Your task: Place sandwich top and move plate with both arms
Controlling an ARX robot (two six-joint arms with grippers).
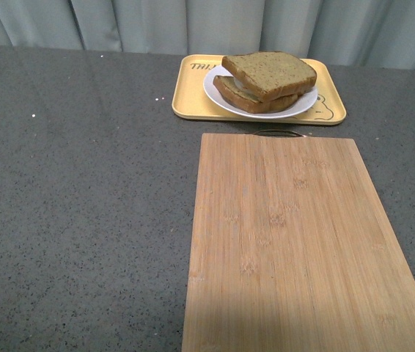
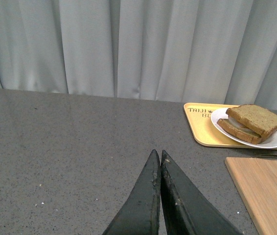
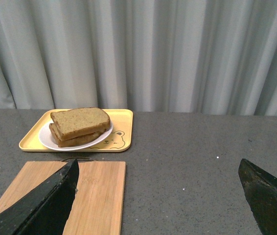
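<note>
Left gripper (image 2: 159,152) clenched empty, right gripper (image 3: 158,169) spread wide, sandwich top (image 1: 269,72) stacked on plate (image 1: 215,94), plate on yellow tray (image 1: 187,99)

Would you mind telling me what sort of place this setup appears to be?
Probably a staged test bench for kitchen tasks, not a real kitchen: a speckled grey tabletop backed by a plain curtain, with only a bamboo cutting board and a sandwich laid out.

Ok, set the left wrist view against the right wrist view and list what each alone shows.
Left wrist only: the left gripper, fingers pressed together. Right wrist only: the right gripper, fingers spread wide, and the bear drawing on the tray. Both: the sandwich top stacked on the white plate, the yellow tray, the cutting board, the curtain.
</note>
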